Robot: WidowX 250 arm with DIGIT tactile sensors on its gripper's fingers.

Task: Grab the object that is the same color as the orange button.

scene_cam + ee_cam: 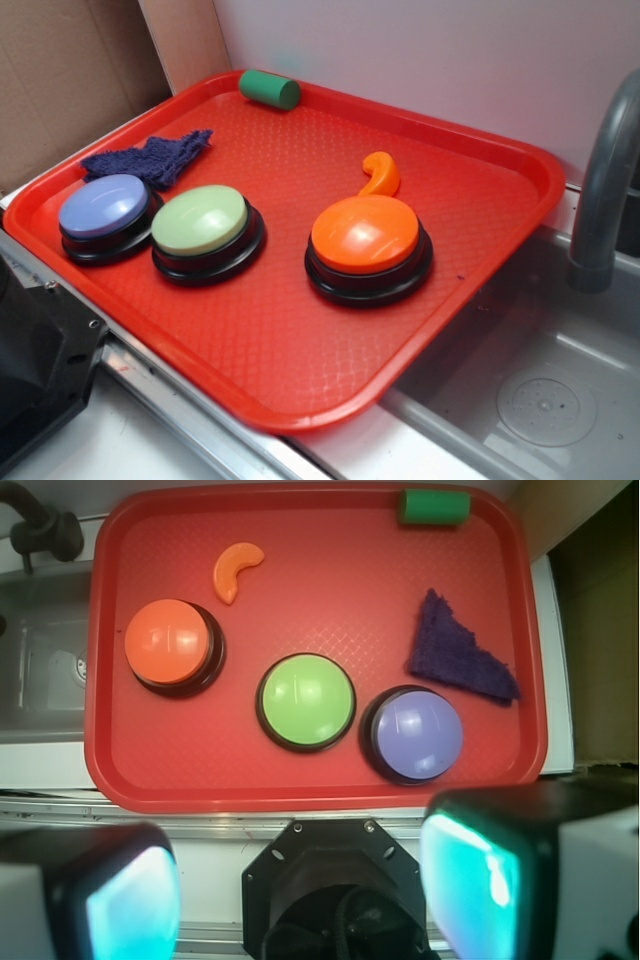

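Plastic, glossy and smooth, makes up most of what lies on the red tray (300, 390), whose floor carries a fine diamond-pattern texture and whose rim is raised and rounded. The orange hook (237, 569), a small curved piece tapering to a point, lies near the tray's far side, just beside the orange button (170, 642) and apart from everything else; in the exterior view the orange hook (381, 174) sits right behind the dome of the orange button (366, 236). That button is a round shiny dome on a black ring base, as are the green button (306, 700) and the purple button (418, 734) next to it. A fuzzy purple cloth (455, 650), roughly triangular, lies near the purple button, and a matte green cylinder (435, 506) lies on its side against the far rim. A grey metal sink (520, 400) with a curved tap (605, 180) adjoins the tray. The tool (300, 880) hangs above the desk edge, short of the tray, fingers (470, 875) spread wide and holding nothing.
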